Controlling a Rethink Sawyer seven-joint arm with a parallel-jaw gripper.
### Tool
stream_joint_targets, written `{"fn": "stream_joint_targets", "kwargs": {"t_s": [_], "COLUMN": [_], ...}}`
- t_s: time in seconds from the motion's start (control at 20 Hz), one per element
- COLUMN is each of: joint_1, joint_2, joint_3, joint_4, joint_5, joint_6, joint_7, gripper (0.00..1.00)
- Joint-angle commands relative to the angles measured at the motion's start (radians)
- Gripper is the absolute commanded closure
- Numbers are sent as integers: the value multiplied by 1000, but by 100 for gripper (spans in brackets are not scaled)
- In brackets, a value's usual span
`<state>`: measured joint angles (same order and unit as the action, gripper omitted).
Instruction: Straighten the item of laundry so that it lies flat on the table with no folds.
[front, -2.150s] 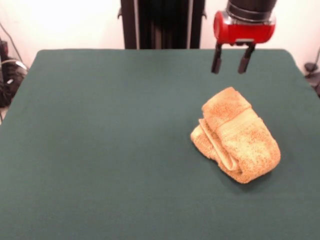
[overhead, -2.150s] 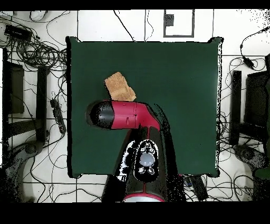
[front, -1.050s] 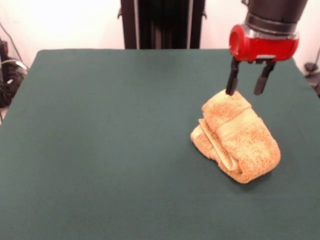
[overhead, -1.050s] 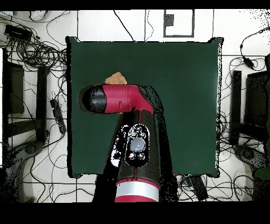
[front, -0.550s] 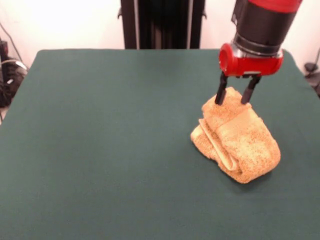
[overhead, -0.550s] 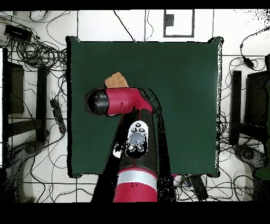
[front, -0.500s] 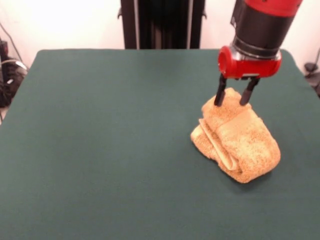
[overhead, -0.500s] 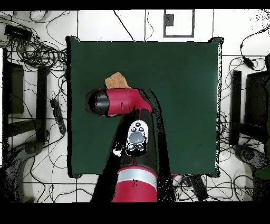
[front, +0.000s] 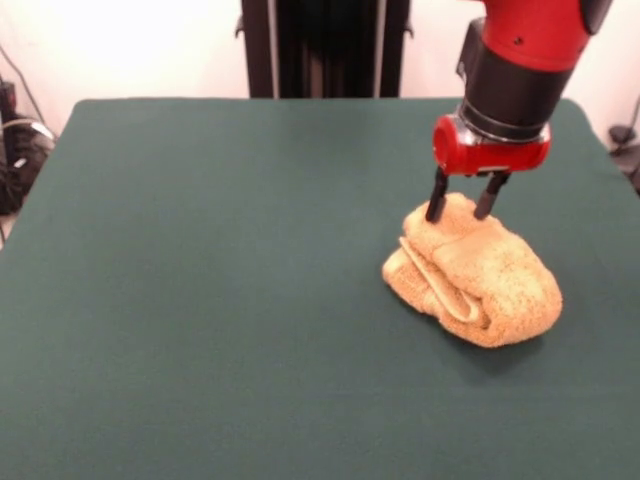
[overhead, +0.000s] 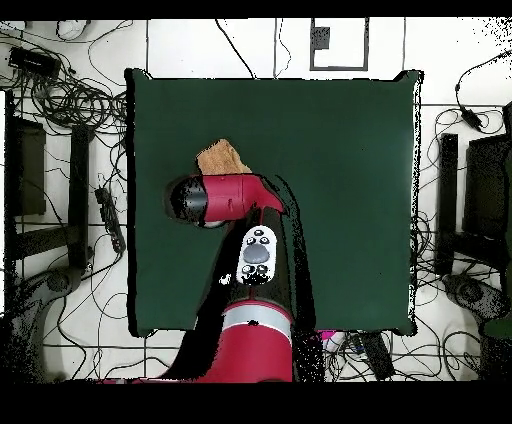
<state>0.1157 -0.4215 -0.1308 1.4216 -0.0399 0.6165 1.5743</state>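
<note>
The orange-yellow towel (front: 470, 278) lies bunched in a thick folded roll on the right side of the dark green table (front: 220, 280). My gripper (front: 459, 208) stands upright over the towel's far top edge. Its two black fingers (front: 436, 198) are apart and straddle that raised edge, with their tips touching the cloth. In the overhead view part of the towel (overhead: 222, 157) shows beyond the arm's red wrist (overhead: 225, 197), which hides the gripper. The table (overhead: 340, 200) is much larger than the towel. No care tag shows.
The robot's black pedestal (front: 322, 45) stands behind the table's far edge. Cables and dark equipment (overhead: 60, 200) lie on the floor around the table. The towel sits toward the table's right edge in the front view.
The gripper has shifted slightly left and lower at the towel's far edge. The towel bundle has sunk a little and looks flatter.
</note>
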Motion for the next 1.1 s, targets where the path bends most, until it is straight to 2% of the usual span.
{"fn": "stream_joint_targets", "kwargs": {"t_s": [0.05, 0.3, 0.45, 0.75, 1.1], "joint_1": [-22, -43, -43, -51, 13], "joint_2": [24, -30, -50, -15, 33], "joint_3": [144, 210, 225, 229, 109], "joint_4": [87, 138, 140, 106, 51], "joint_5": [85, 147, 154, 162, 73], "joint_6": [112, 150, 142, 135, -10], "joint_7": [153, 130, 112, 118, 177], "gripper": [0, 0, 0, 0, 0]}}
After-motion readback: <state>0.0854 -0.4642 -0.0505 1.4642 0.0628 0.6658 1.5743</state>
